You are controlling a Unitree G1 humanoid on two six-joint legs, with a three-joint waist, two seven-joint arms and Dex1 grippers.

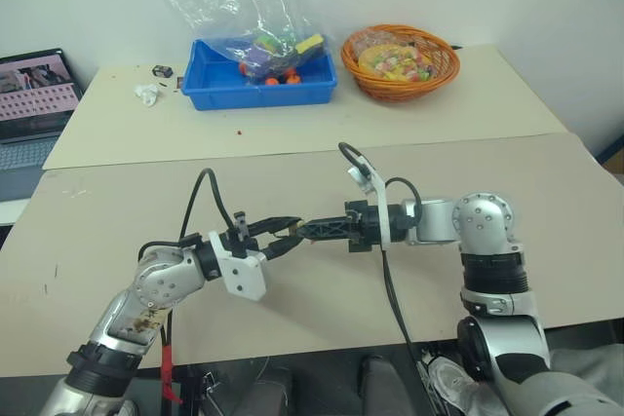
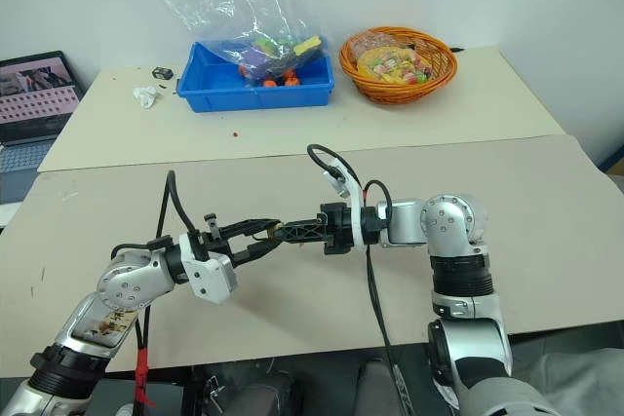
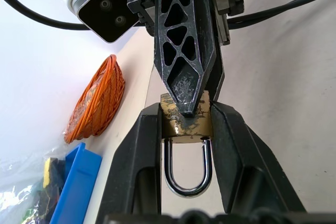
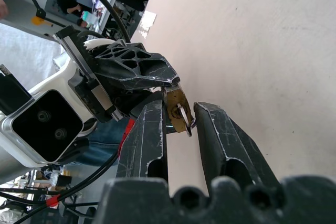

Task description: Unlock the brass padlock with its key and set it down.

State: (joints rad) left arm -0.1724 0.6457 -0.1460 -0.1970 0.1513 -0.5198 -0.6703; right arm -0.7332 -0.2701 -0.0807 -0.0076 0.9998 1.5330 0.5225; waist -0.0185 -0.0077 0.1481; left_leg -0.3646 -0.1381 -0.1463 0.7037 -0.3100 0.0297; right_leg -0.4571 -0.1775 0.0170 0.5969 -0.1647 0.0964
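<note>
Beige table [image 1: 546, 202] under both arms. Left gripper [image 3: 186, 129] clamps the brass padlock [image 3: 186, 121] above the middle of the table, shackle pointing back toward its wrist. Right gripper [image 4: 181, 116], fingers parted, meets the lock's keyhole end from the right.

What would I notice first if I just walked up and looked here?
The two black claws meeting nose to nose above the tan table. The left claw pinches a tiny brass padlock by its sides, while the right claw pokes at its end. At the far edge sit a blue bin and an orange basket.
</note>
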